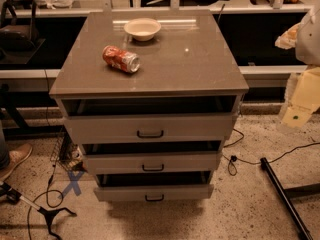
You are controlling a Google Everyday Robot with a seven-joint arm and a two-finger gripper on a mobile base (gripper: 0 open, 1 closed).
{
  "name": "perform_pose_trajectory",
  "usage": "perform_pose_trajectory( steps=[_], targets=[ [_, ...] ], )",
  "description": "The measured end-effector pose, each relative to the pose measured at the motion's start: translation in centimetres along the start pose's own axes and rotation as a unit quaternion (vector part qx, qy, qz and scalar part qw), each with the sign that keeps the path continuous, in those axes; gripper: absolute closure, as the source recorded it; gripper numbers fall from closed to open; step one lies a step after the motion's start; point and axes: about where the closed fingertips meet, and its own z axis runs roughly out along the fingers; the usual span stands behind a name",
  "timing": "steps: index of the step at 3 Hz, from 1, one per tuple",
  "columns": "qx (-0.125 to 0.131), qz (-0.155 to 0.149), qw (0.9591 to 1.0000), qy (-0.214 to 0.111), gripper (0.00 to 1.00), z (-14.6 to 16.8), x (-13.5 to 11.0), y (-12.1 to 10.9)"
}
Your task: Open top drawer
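Observation:
The top drawer (100,129) is the widest of three grey drawers in a grey cabinet. Its flat front carries a small dark bar handle (150,134). It stands pulled out a little, with a dark gap showing between its front and the cabinet top. My gripper (301,101) shows as a pale cream and white shape at the right edge, to the right of the cabinet and apart from the drawer and its handle.
A middle drawer (110,162) and a bottom drawer (115,192) are also slightly out. A red can (120,59) lies on its side and a white bowl (142,28) stands on the cabinet top (200,64). Cables and a black stand leg (282,196) lie on the floor.

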Motion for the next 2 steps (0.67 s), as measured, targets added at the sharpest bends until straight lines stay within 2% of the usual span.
perform_pose_trajectory(
  steps=[1,2],
  targets=[
    [0.0,0.0,1.0,0.0,0.0,0.0,0.0,0.0],
    [-0.007,-0.031,0.9995,0.001,0.0,3.7,-0.5,0.2]
  ],
)
